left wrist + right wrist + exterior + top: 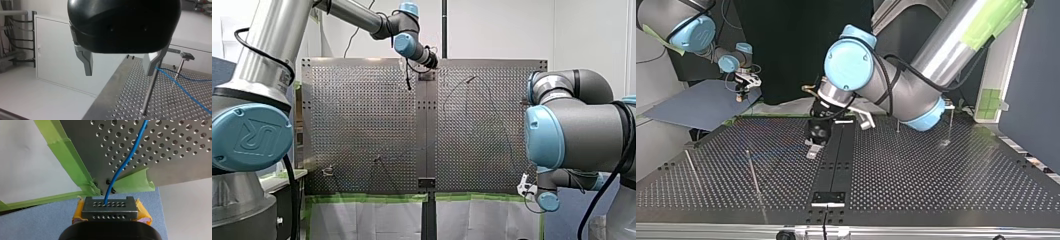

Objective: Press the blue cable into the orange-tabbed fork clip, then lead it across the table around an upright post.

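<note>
While my right claw [110, 212] sits clamped on the blue cable [120, 170], yellow pads either side, just off the counter [162, 165] at five o'clock in the front view, the line climbs past the corner edged in green tape [62, 157] and on across the perforated surface. Up at twelve o'clock, my left claw [118, 73] hangs with its metal fingers wide apart, an upright post [150, 92] just beside one finger and the cable passing it.

Perforated table [946, 170], upright posts [753, 172], blue cable [182, 89] across it, perhaps a clip [187, 56]
</note>
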Controlling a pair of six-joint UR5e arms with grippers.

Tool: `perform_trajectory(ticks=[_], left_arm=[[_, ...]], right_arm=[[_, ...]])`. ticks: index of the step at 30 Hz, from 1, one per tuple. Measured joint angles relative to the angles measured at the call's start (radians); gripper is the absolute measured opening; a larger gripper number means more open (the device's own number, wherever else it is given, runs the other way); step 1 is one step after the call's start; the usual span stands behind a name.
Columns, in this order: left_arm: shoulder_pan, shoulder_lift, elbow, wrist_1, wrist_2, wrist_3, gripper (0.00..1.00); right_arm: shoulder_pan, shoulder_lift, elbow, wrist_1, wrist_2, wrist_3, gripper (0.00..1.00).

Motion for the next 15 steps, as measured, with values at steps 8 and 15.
perform_trajectory(ticks=[8,15], left_arm=[[0.005,-0.003,-0.070,0.070,0.000,0.014,0.98],[0.005,-0.003,-0.136,0.136,0.001,0.032,0.98]], right_arm=[[0.001,0.000,0.000,0.001,0.000,0.001,0.00],[0.003,0.000,0.000,0.001,-0.006,0.001,0.00]])
